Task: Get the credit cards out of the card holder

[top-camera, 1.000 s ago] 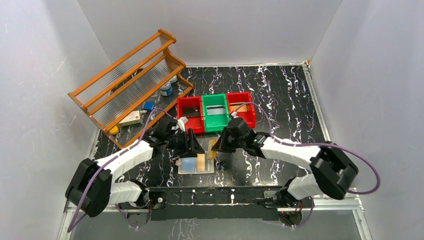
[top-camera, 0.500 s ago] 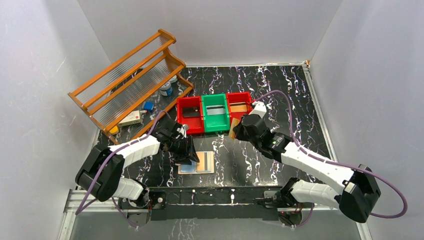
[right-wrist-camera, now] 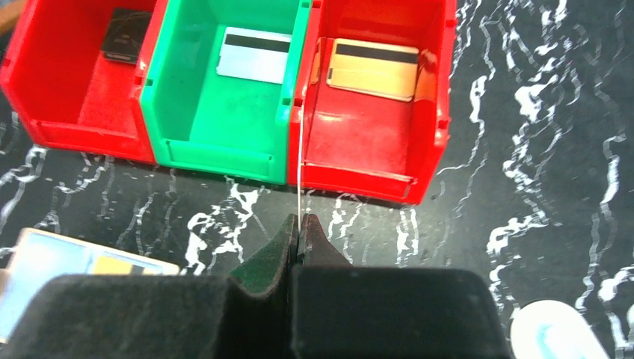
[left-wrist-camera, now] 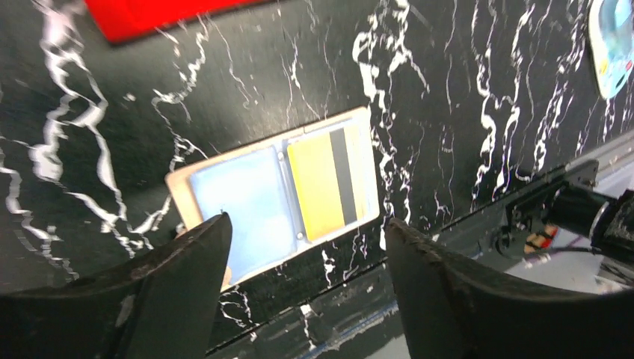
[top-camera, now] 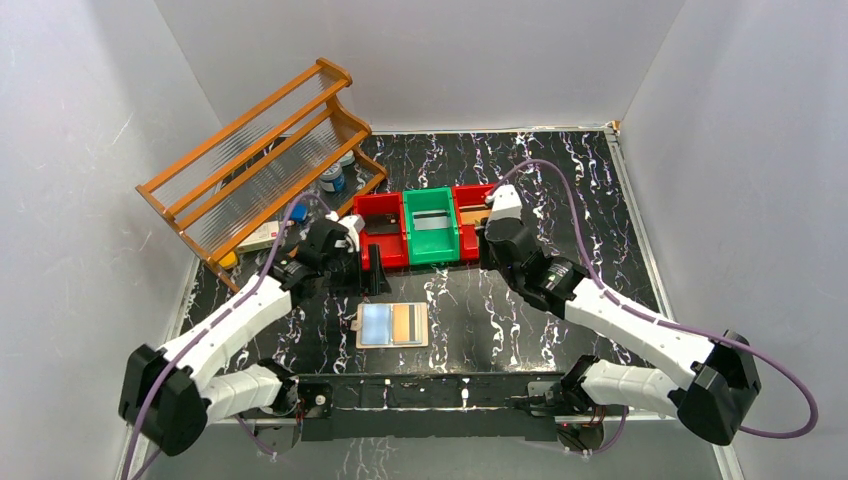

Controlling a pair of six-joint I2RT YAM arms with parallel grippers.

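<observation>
The tan card holder (top-camera: 392, 325) lies open in front of the arms, with one pale blue sleeve (left-wrist-camera: 239, 202) and an orange-gold credit card (left-wrist-camera: 329, 179) in the other sleeve. My left gripper (top-camera: 374, 272) hangs open above it, nothing between its fingertips (left-wrist-camera: 306, 224). My right gripper (right-wrist-camera: 300, 221) is shut on a credit card seen edge-on as a thin pale line (right-wrist-camera: 300, 164), just before the right red bin (right-wrist-camera: 430, 112). In the bins lie a dark card (right-wrist-camera: 127, 34), a silvery card (right-wrist-camera: 254, 54) and an orange-gold card (right-wrist-camera: 372, 69).
Three bins stand in a row: red (top-camera: 380, 228), green (top-camera: 432, 225), red (top-camera: 470, 203). A wooden rack (top-camera: 260, 160) with small items under it stands at the back left. A white-and-teal oval object (right-wrist-camera: 553, 333) lies right of the holder.
My left gripper has lifted off the card holder, drawn back toward the bins and opened wider. My right gripper has carried its card from beside the holder up to the right red bin.
</observation>
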